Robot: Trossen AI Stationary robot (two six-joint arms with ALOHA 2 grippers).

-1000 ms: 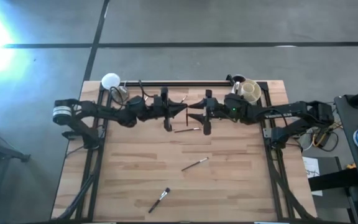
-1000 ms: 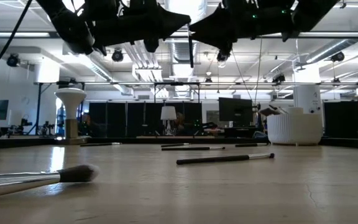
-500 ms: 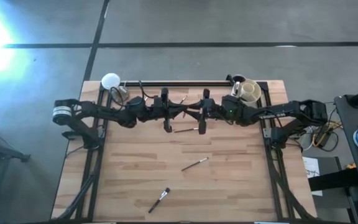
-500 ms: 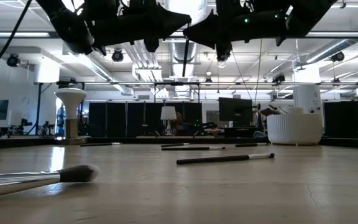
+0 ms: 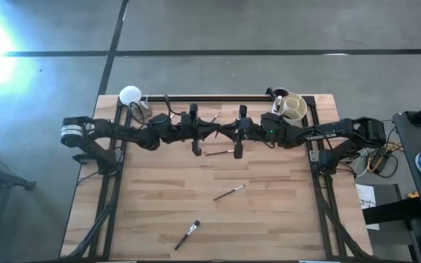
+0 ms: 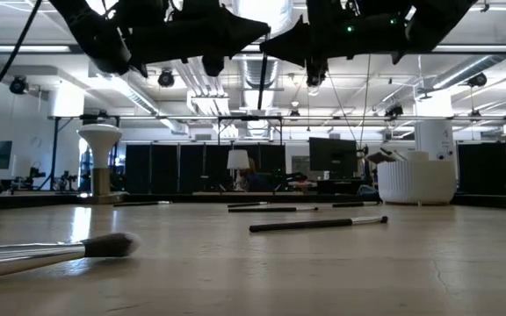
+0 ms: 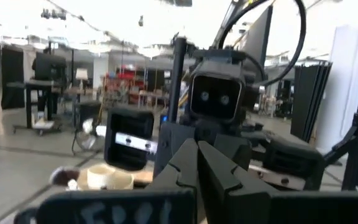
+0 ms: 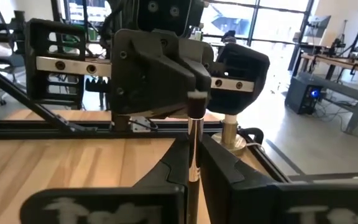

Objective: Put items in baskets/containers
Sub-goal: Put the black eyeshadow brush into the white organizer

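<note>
Both arms are reaching toward each other above the far middle of the table (image 5: 269, 219), their tips almost meeting. The right gripper (image 8: 191, 163) is pinching a thin brush (image 8: 195, 134) between its pressed-together fingers; the brush is standing upright with its dark bristle tip pointing up, at the left gripper (image 5: 212, 132). The left gripper's fingers (image 7: 185, 163) are lying close together, nearly touching, with nothing visible between them, but it is still gripping the brush near the bristles.

The cream-white cup (image 5: 293, 107) is sitting at the far right corner of the table, beside the right arm's elbow. In the low view it is showing as a ribbed white tub (image 6: 415, 180) with something dark poking out at its left rim.

At least five more brushes are lying loose on the wood, among them one (image 5: 218, 153) just under the two grippers, one (image 5: 228, 193) in the middle of the table, and a fluffier one (image 5: 186, 235) near the front edge. In the low view that fluffy brush (image 6: 51, 253) is lying closest to the camera on the left.

A flat white disc on a stand (image 5: 130, 94) is standing at the far left corner.
</note>
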